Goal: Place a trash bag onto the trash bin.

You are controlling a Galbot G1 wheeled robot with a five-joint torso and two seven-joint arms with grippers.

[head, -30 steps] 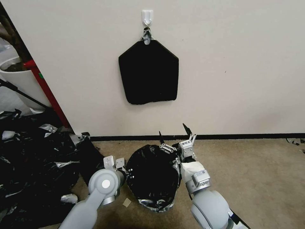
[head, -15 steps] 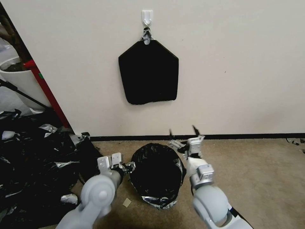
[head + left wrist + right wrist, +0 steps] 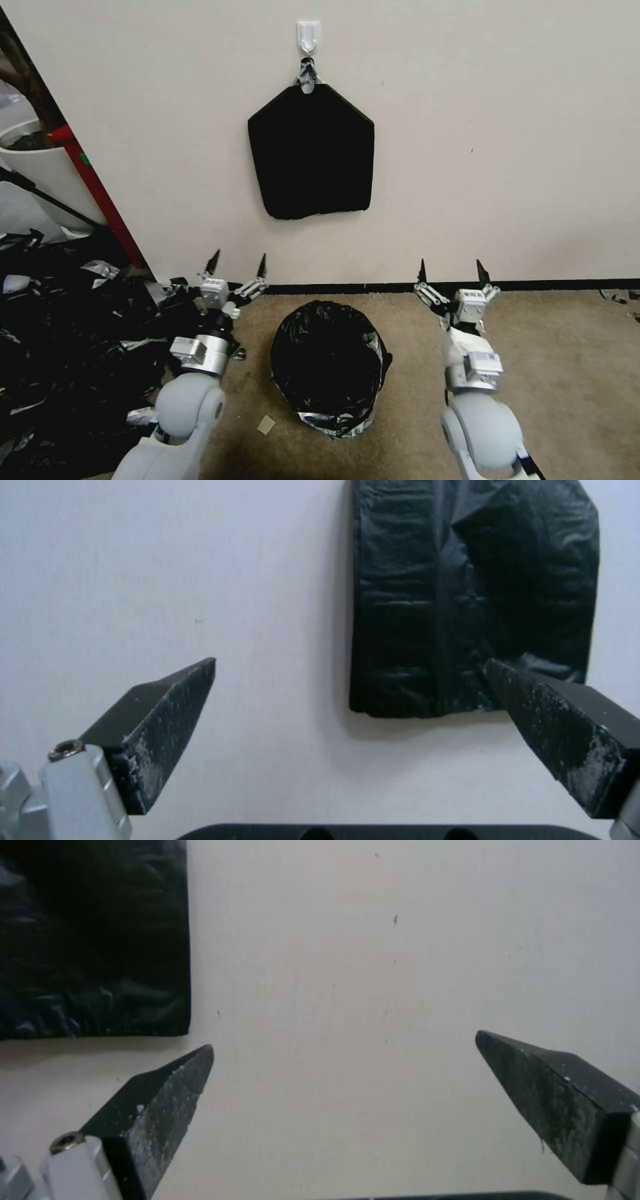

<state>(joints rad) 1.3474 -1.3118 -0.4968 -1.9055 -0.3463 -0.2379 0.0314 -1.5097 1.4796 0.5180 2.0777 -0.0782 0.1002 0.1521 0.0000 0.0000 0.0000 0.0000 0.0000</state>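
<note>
Both grippers, left gripper (image 3: 237, 265) and right gripper (image 3: 451, 270), stand spread wide and hold nothing, raised on either side of the trash bag (image 3: 330, 367), which drapes the trash bin on the carpet (bin walls hidden) below the wall-hung bag stack (image 3: 311, 157).

Trash bag (image 3: 330, 363) sits at centre on the floor (image 3: 567, 373); left hand (image 3: 236, 264) at ten o'clock, right hand (image 3: 451, 271) at two o'clock, stack of bags (image 3: 311, 155) at twelve.
</note>
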